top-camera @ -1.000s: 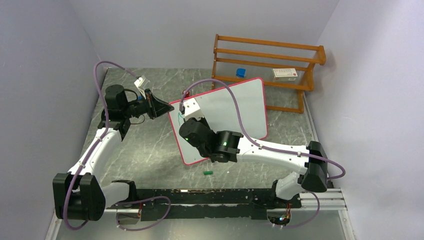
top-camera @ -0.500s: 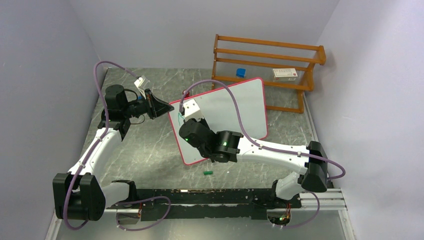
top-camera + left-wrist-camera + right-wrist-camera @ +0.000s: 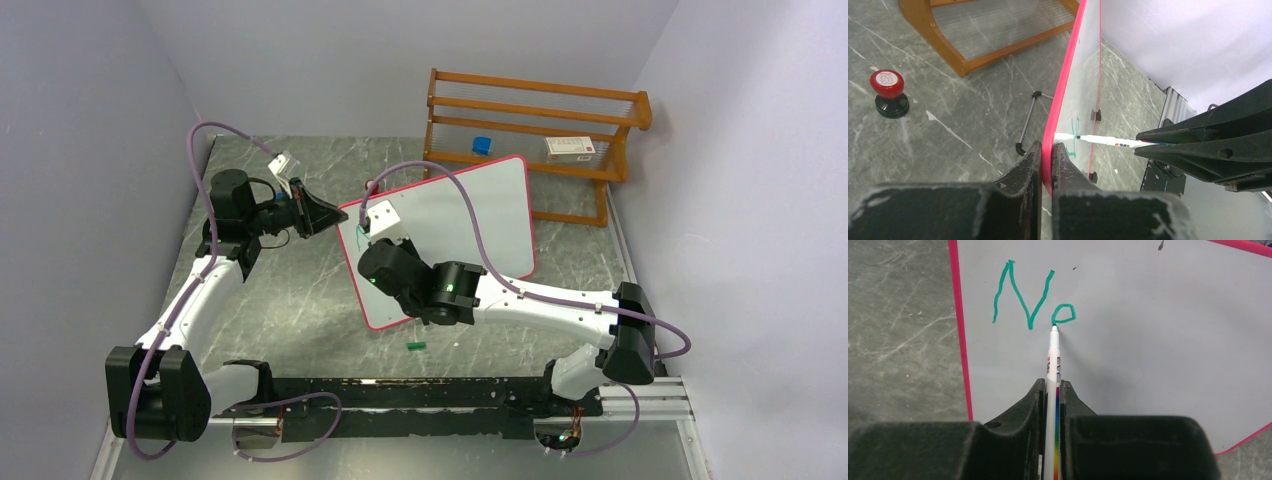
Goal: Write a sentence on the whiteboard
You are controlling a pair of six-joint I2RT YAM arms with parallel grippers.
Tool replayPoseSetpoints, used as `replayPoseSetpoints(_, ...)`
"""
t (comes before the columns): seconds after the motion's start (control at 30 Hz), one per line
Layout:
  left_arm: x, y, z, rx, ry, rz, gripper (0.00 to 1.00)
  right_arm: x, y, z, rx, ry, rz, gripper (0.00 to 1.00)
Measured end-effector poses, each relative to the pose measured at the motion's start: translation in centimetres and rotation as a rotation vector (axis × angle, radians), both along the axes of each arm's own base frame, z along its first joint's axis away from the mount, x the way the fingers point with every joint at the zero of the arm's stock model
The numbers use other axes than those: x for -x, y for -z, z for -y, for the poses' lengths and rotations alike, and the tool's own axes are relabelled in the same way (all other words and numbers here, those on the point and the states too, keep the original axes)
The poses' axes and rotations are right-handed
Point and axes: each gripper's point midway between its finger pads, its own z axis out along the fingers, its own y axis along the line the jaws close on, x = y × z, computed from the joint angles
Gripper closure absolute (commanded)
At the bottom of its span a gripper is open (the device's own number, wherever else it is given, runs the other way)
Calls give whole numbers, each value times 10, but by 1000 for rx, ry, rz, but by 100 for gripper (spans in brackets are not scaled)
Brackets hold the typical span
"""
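So far the sentence (image 3: pixel 1030 297) is a green capital "N" and a closed loop just to its right, so it reads "No". It sits at the left end of the whiteboard (image 3: pixel 1158 340), close to the pink rim. The marker (image 3: pixel 1053 360) has small red print and a rainbow stripe on its white barrel (the print is too small to read). A red knob (image 3: pixel 889 90) on the tabletop (image 3: pixel 290 300) has marks on its cap that are also illegible, as is the red-labelled box (image 3: pixel 570 148) on the wooden rack (image 3: pixel 530 140).

In the top view the whiteboard (image 3: pixel 470 210) stands propped at a tilt near the middle of the tabletop, its face towards the arms. Its long axis runs from about 8 o'clock to 2 o'clock, and the rack is just behind it at 1 o'clock. In the right wrist view the marker points to 12 o'clock, with its tip touching the board at the loop's lower left.

The left gripper (image 3: pixel 1046 165) is pinched narrow on the board's pink rim at its left end. The right gripper (image 3: pixel 1053 395) is clamped tight around the marker's barrel. A small green cap (image 3: pixel 417 346) lies on the tabletop at 6 o'clock from the board.

Compared with a second ago, the right gripper (image 3: pixel 368 240) has crept slightly towards 6 o'clock. The left gripper (image 3: pixel 325 215) and the board have not shifted.
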Motion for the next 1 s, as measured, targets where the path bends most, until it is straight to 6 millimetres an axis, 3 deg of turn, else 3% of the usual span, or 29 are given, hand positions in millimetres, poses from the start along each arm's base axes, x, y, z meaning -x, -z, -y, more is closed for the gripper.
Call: replayPoseSetpoints(1.0, 0, 0, 0, 0, 1, 0, 95, -1, 2, 9, 27, 28, 7, 100)
